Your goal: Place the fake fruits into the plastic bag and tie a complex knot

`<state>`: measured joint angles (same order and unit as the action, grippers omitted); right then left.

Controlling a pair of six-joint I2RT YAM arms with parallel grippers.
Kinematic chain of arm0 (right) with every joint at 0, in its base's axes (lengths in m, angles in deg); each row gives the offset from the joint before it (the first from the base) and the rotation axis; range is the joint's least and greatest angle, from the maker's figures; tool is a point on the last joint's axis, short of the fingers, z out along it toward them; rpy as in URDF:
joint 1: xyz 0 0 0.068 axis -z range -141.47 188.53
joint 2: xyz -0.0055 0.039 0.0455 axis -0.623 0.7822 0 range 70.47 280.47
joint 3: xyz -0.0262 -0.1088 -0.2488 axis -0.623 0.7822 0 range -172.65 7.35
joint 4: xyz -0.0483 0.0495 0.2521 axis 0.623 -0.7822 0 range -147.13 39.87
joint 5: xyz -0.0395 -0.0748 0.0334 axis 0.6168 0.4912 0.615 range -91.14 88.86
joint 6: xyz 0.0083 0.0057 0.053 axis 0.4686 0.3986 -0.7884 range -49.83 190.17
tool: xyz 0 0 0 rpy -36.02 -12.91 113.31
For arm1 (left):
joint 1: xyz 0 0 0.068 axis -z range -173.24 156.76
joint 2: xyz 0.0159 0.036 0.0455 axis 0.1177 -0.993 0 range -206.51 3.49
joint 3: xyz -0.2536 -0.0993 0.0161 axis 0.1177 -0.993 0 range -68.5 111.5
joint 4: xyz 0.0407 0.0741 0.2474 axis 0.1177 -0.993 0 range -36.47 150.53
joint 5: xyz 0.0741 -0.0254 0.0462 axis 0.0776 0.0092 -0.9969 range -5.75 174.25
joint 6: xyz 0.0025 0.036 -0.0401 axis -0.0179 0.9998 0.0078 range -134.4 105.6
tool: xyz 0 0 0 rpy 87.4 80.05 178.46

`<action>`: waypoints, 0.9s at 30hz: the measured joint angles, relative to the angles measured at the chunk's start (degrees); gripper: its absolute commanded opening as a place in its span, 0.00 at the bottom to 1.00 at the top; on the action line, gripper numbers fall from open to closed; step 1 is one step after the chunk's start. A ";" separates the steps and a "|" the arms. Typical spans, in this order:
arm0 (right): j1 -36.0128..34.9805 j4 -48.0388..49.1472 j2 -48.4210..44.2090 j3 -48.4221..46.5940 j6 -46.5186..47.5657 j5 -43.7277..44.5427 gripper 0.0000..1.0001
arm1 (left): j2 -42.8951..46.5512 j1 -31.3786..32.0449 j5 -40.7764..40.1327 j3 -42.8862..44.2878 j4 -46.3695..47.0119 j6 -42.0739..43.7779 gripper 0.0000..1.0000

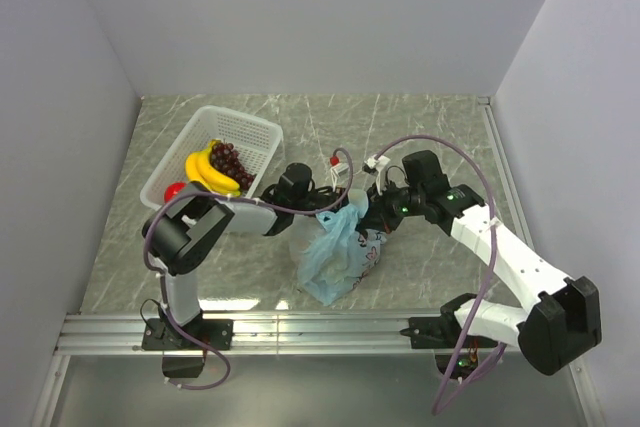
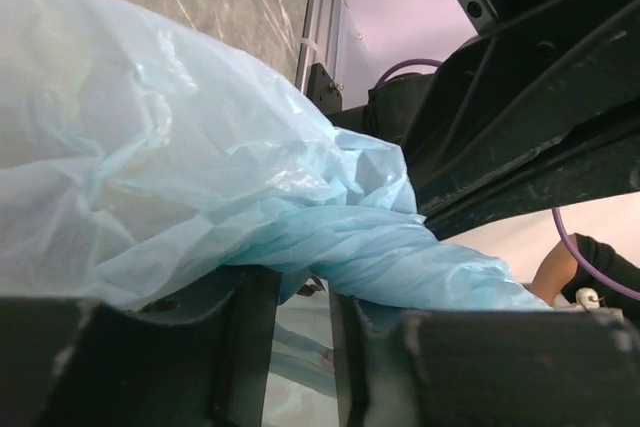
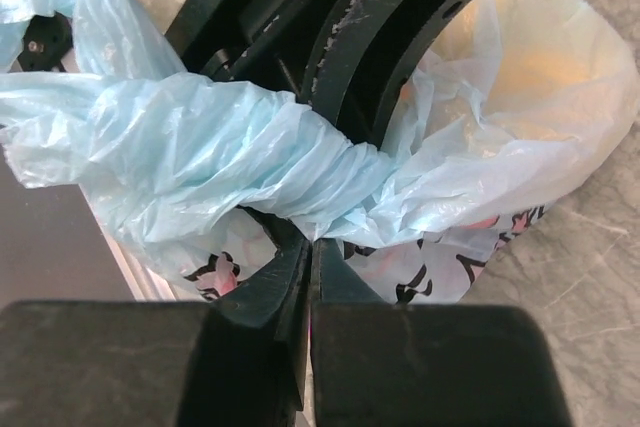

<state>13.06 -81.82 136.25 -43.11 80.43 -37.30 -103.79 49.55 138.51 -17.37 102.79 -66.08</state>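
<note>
Well, at the far left of the counter (image 1: pixel 420 127) a white basket (image 1: pixel 172 155) holds bananas (image 1: pixel 210 172), dark grapes (image 1: pixel 230 159) and a red apple (image 1: pixel 174 189). Just right of the basket, the left arm reaches across to the middle. Its end effector (image 2: pixel 305 282) is slightly spread, and a twisted strand (image 3: pixel 250 157) of the plastic bag (image 1: pixel 335 257) drapes over the narrow gap between its fingers (image 2: pixel 140 357). I cannot tell whether those fingers grip the strand. The light-blue bag sits on the counter between the two arms, near the front edge. Its top is bunched and pulled up toward both end effectors, and its body sags below them. The right wrist view shows pink and dark printed pictures on the film, with a pale yellow-orange shape showing through it. From the right, the right end effector (image 3: pixel 308 257) meets the bag with its fingers pressed together directly under the strand, touching its underside. Whether any film is caught between them cannot be told.
</note>
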 measured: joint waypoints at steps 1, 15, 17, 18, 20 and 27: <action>-0.07 -0.15 -0.26 -0.15 0.22 0.00 0.00 | 0.44 -0.17 -0.15 -0.02 -0.72 0.26 0.35; -0.26 -4.24 -1.33 -2.93 5.51 -0.94 0.00 | 24.81 -13.25 0.09 0.46 -35.39 25.40 0.53; -0.26 -4.72 -1.01 -3.23 5.97 -0.96 0.00 | 27.74 -15.23 0.33 2.97 -45.70 35.85 0.56; -0.26 -4.98 -0.90 -3.32 6.14 -0.96 0.00 | 28.68 -15.65 0.33 4.28 -50.34 40.96 0.60; -0.26 -5.68 -0.70 -3.67 6.40 -0.96 0.00 | 30.84 -15.63 0.00 6.36 -58.64 51.49 0.64; -0.26 -7.30 0.70 -5.60 7.65 -1.29 0.00 | 38.73 -9.22 -8.20 7.87 -70.93 75.25 0.66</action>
<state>12.80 -89.12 136.95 -48.70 88.08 -38.59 -65.06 40.32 130.31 -9.50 31.86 9.17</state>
